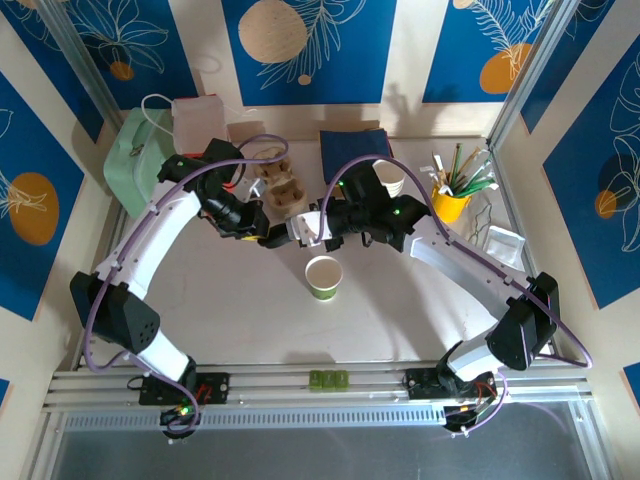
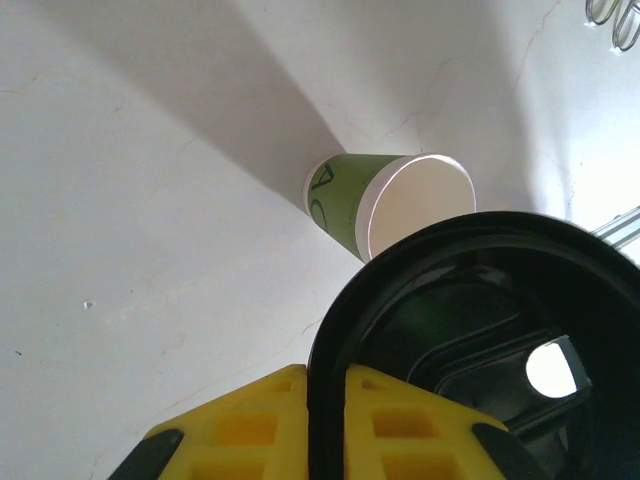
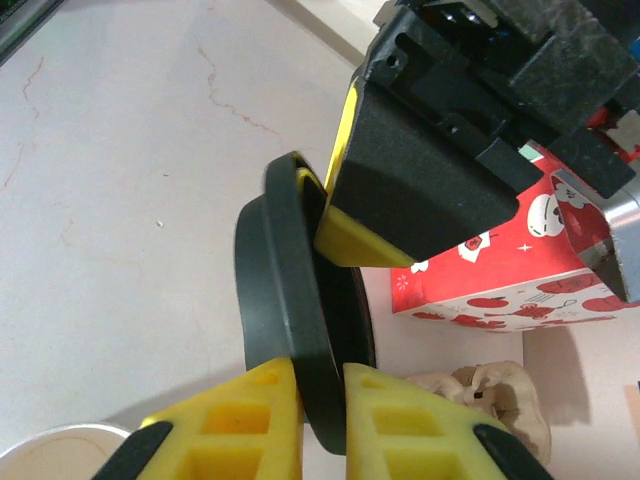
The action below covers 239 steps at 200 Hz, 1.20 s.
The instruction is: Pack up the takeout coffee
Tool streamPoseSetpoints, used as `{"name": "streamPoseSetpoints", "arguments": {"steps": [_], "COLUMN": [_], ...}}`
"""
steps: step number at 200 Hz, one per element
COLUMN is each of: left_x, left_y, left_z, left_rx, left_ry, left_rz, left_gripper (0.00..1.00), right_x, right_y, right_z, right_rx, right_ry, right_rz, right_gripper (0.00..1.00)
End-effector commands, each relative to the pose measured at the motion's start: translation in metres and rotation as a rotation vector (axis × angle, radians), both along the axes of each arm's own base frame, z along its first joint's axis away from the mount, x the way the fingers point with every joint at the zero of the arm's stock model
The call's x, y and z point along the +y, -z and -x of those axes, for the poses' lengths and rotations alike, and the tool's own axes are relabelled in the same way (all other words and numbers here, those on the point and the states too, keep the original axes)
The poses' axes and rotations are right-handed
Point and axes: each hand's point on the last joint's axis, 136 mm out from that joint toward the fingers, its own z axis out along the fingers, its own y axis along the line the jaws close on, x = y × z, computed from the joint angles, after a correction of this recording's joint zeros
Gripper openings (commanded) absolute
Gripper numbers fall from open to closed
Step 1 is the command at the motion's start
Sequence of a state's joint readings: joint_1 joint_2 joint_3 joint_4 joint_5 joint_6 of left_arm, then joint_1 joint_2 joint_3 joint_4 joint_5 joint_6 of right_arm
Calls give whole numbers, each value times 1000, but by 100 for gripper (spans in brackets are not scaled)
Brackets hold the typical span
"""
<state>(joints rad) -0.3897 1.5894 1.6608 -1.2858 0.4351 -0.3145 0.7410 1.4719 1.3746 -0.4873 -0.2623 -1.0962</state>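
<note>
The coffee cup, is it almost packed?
Not yet. The green cup is set out on the table, upright and open-topped. The black lid is in hand, pinched by the left pincer and the right pincer. Still to do: pressing the lid on, then packing the cup.

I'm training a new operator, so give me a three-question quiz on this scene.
1. True or false: the black lid already sits on the green cup.
2. Which claws grip the lid? A) left only B) right only C) both
3. Fill in: the cup stands ___ on the table.
Key: 1 false. 2 C: the left claw and the right claw each pinch its rim. 3 upright.
</note>
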Motion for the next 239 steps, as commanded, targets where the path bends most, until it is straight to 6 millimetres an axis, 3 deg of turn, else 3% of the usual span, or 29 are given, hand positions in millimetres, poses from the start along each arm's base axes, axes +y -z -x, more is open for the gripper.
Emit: {"name": "streamPoseSetpoints", "arguments": {"steps": [1,14,28,70,115,142,186,207,239], "left_x": [-3,-5,-4,18,31,44,58,61,62], "left_y": [-21,-27,-34,-67,-90,-95,-98,-97,-89], "left_z": [1,-1,-4,-16,-22,-23,-19,-18,-20], "left_rx": [-63,-85,-119,-299,-469,-569,-678,-693,-684], "left_ry": [-11,-18,-30,-112,-187,-248,-298,-300,-301], "left_rz": [59,78,77,42,58,52,40,33,15], "left_gripper": [14,17,28,52,58,63,67,67,67], "right_x": [2,1,0,-7,-17,-21,-27,-36,-38], "right_y": [-3,-1,-1,-2,-10,-25,-27,-38,-45], "right_z": [6,6,7,9,20,16,20,6,19], "right_rx": [6,5,11,40,96,158,343,531,902], "right_ry": [-6,0,10,59,120,244,435,649,707], "right_rz": [10,17,16,13,-22,-79,-84,-160,-160], "right_gripper": [10,7,4,0,0,0,0,0,0]}}
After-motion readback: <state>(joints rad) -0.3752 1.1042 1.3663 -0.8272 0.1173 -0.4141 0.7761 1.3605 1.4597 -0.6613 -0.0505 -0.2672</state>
